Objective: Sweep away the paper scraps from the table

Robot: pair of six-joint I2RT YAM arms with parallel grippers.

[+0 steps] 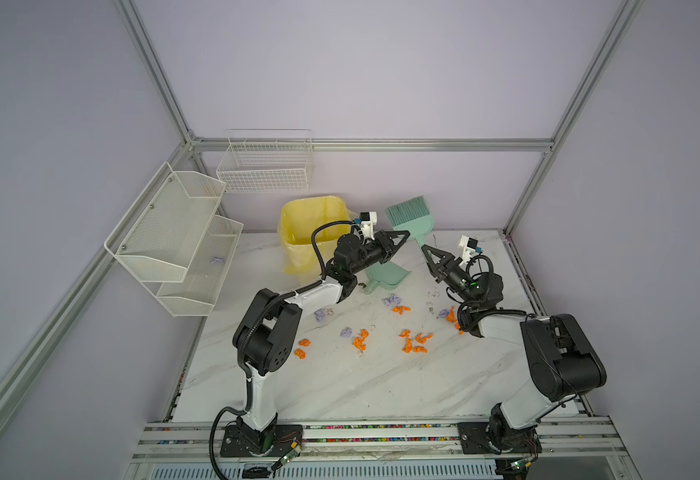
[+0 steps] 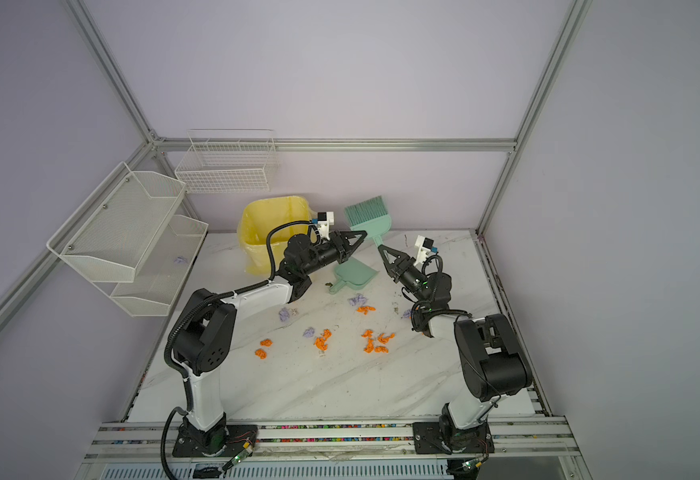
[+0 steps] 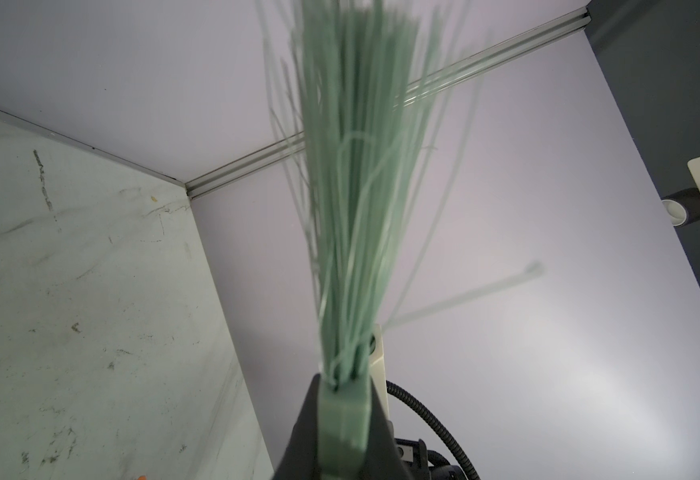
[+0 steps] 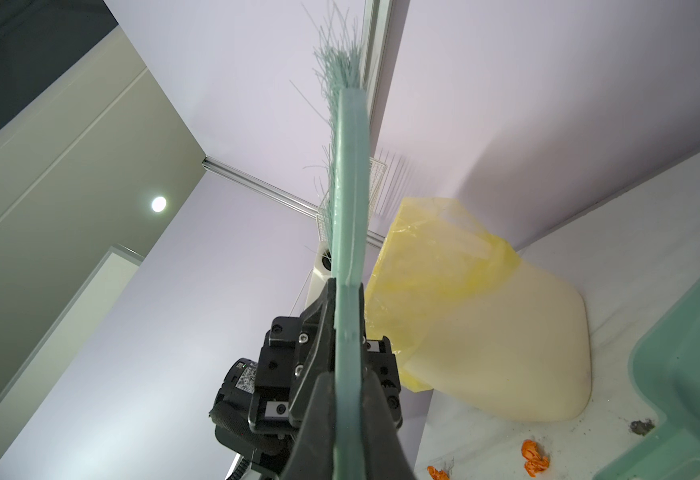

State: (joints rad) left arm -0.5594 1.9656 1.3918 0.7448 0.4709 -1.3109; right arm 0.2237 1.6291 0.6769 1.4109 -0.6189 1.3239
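A green brush (image 1: 408, 214) (image 2: 367, 212) hangs in the air at the back of the table (image 1: 340, 386), bristles up. My left gripper (image 1: 406, 236) (image 2: 364, 235) is shut on its head; in the left wrist view the green block sits between the jaws of the left gripper (image 3: 342, 415). My right gripper (image 1: 424, 248) (image 2: 380, 248) (image 4: 348, 386) is shut on the handle end. Orange and lilac paper scraps (image 1: 358, 343) (image 2: 321, 340) (image 4: 533, 457) lie scattered mid-table. The green dustpan (image 1: 387, 277) (image 2: 354, 276) lies flat below the brush.
A bin with a yellow liner (image 1: 310, 232) (image 4: 464, 311) stands at the back, left of the brush. White mesh shelves (image 1: 173, 232) hang on the left wall with one lilac scrap (image 1: 217, 260) inside. A wire basket (image 1: 265, 166) hangs on the back wall.
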